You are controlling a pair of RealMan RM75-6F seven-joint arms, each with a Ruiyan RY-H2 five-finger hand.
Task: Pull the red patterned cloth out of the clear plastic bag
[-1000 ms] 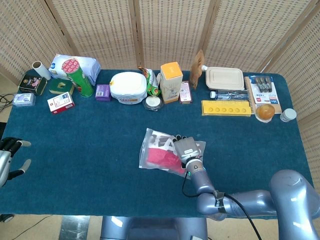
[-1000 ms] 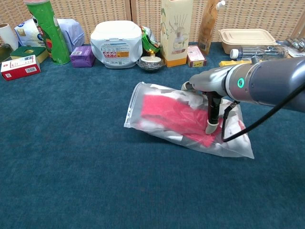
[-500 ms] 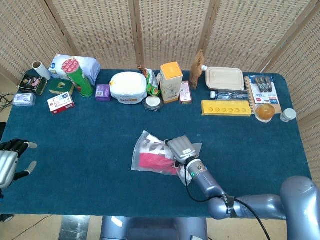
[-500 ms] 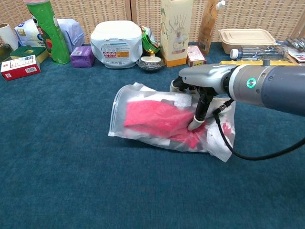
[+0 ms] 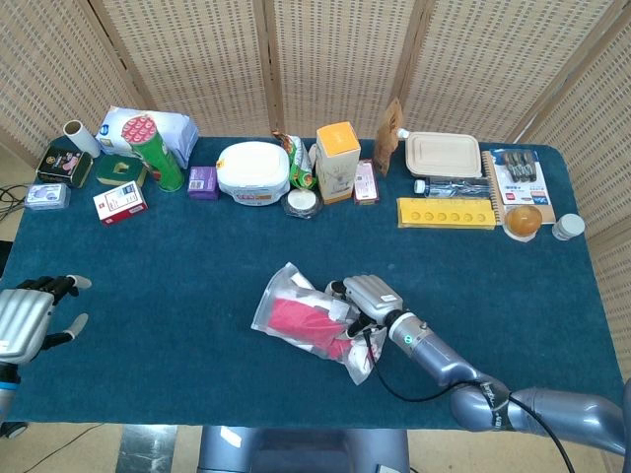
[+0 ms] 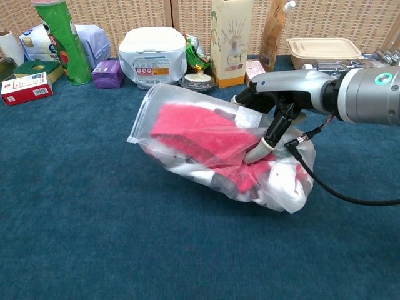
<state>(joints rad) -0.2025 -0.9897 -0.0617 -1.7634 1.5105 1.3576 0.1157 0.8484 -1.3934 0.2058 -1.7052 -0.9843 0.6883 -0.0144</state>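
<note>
The clear plastic bag [image 6: 152, 116] hangs tilted above the blue table, its open mouth pointing left. My right hand [image 6: 273, 105] grips it at its right end, with fingertips [image 6: 253, 154] pressed into the plastic. The red patterned cloth [image 6: 197, 130] lies bunched inside the bag, along with some white material. In the head view the bag [image 5: 280, 293], the cloth [image 5: 299, 321] and the right hand [image 5: 369, 298] sit near the table's front middle. My left hand [image 5: 33, 312] hovers at the table's far left front edge, its fingers apart and holding nothing.
Along the back of the table stand a green can [image 5: 158, 153], a white tub [image 5: 253, 172], a tall carton [image 5: 337, 160], a yellow tray [image 5: 446, 213] and a beige lunch box [image 5: 443, 155]. Small boxes sit at the back left. Bare blue cloth [image 5: 168, 266] surrounds the bag.
The right hand has lifted the bag off the table and tipped it, so it bulges with its mouth raised to the left. The left hand has crept slightly into view.
</note>
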